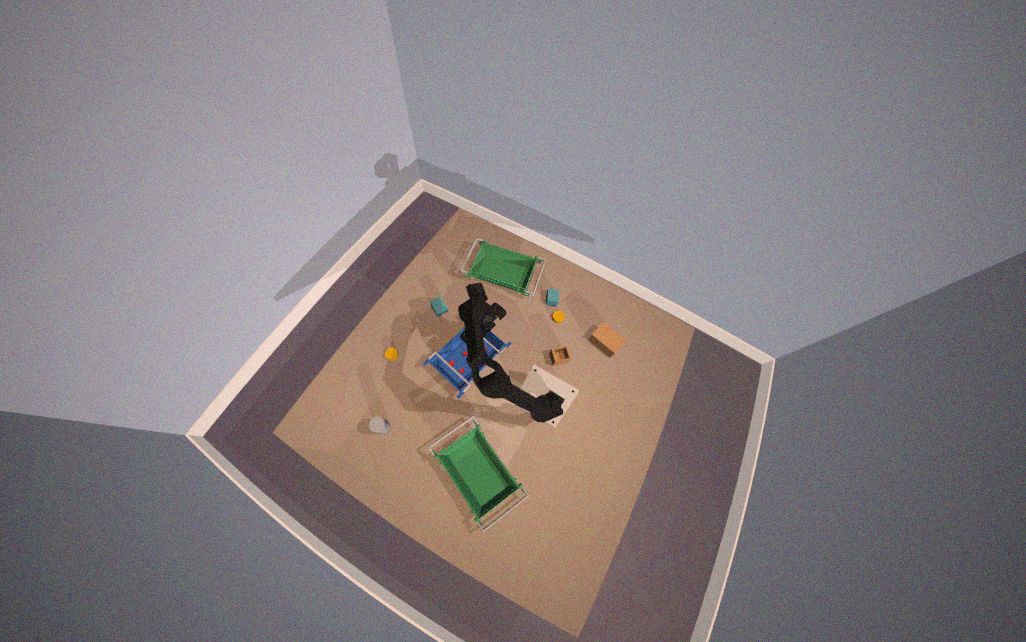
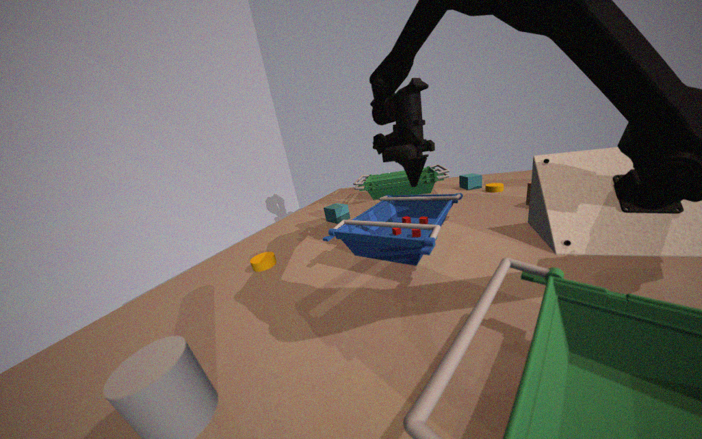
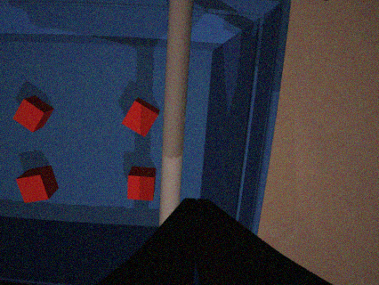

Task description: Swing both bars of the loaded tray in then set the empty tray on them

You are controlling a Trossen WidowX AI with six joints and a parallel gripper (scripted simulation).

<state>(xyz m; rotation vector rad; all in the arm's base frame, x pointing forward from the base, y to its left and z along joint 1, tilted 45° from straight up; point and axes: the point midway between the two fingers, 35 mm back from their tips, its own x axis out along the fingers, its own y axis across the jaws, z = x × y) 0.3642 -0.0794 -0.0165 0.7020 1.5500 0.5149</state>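
The blue tray [image 1: 452, 349] [image 2: 382, 249] [image 3: 89, 67] stands with several red blocks [image 2: 416, 233] [image 3: 141, 117] on its floor. Its near bar [image 1: 449, 372] [image 2: 388, 223] lies across the top near one end. Its far bar [image 2: 419, 198] [image 3: 175, 89] lies across the other end. My gripper [image 2: 413, 183] [image 3: 194, 210] is shut and empty, pointing down a little above the far bar; its fingertips are hidden in the top view. Two empty green trays have their bars swung out: a nearer one [image 1: 476, 473] [image 2: 538, 336] and a farther one [image 1: 503, 266] [image 2: 398, 184].
Teal blocks [image 1: 438, 305] [image 1: 552, 296] [image 2: 336, 213], yellow discs [image 1: 391, 353] [image 1: 558, 316] [image 2: 263, 262], a grey cylinder [image 1: 378, 424] [image 2: 160, 388] and an orange block [image 1: 606, 339] stand around the trays. The arm's pale mount [image 1: 567, 387] [image 2: 590, 206] is beside the blue tray.
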